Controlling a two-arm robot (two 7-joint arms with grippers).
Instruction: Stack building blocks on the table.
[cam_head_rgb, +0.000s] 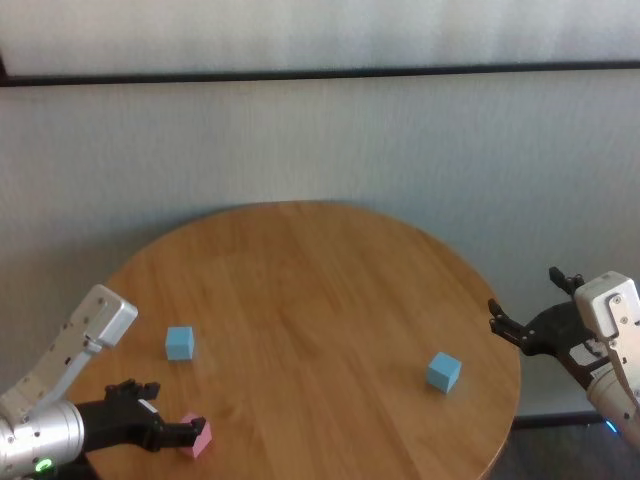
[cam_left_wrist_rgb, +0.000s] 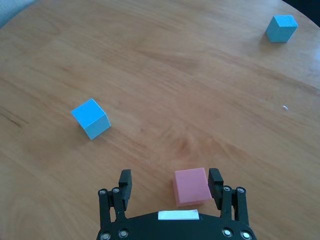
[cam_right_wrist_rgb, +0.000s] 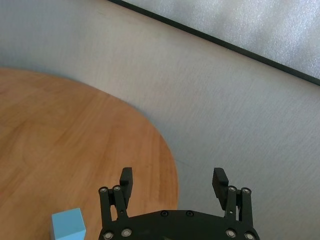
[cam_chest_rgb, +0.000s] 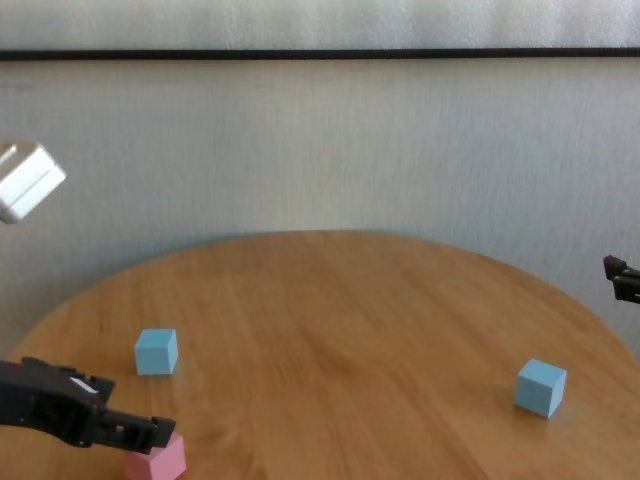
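The left claw (cam_left_wrist_rgb: 171, 184) is lowered at the near left of the round wooden surface (cam_head_rgb: 320, 300), its fingers spread wide, with the pink block (cam_left_wrist_rgb: 192, 186) lying between them beside one finger, not pinched. One light blue block (cam_head_rgb: 180, 343) is seen just beyond it on the left, the other light blue block (cam_head_rgb: 444, 371) well apart near the right edge. The right claw (cam_right_wrist_rgb: 173, 181) is held spread past the surface's right rim, gripping nothing.

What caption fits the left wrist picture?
Open left tool straddles the pink block on the table.
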